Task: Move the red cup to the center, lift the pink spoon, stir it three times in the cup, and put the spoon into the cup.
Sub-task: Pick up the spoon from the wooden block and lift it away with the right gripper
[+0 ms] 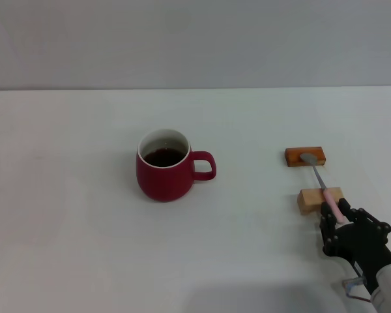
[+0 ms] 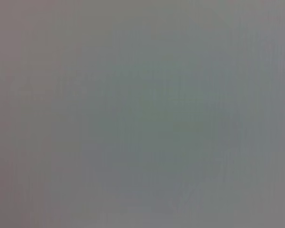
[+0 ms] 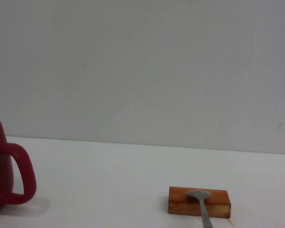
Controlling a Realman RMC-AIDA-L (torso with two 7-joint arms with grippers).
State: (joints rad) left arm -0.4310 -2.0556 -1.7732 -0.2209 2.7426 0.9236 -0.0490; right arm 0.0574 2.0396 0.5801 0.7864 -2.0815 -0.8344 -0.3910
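Nearest my head camera I see the right gripper (image 1: 335, 215), a black multi-jointed pincer reaching in from the near right corner of the white table (image 1: 85, 248). Its fingers (image 1: 328, 218) sit on either side of the pale pink handle end of the pink spoon (image 1: 321, 182), and they look drawn in against it, though I cannot tell for sure from this angle whether they truly pinch the handle or only touch it. Taking the tan wooden block (image 1: 319, 199) as my landmark: the spoon's handle lies across the top of that block, the gripper is just on the near side of it, and the spoon's metal neck runs away from it to the orange-brown block (image 1: 305, 156), which lies a little farther back with the silver bowl resting on top. So the spoon bridges the two blocks, raised off the table. In the right wrist view I see that orange-brown block (image 3: 199, 201) with the spoon bowl (image 3: 200, 199) on it, and no fingers of that arm. The red cup (image 1: 164, 165) stands upright well to the left of the tan block, about mid-table, with dark liquid inside and its loop handle turned toward the blocks; the right wrist view catches its handle side (image 3: 9, 171). The left wrist view shows only a blank grey field, and the left arm appears nowhere.
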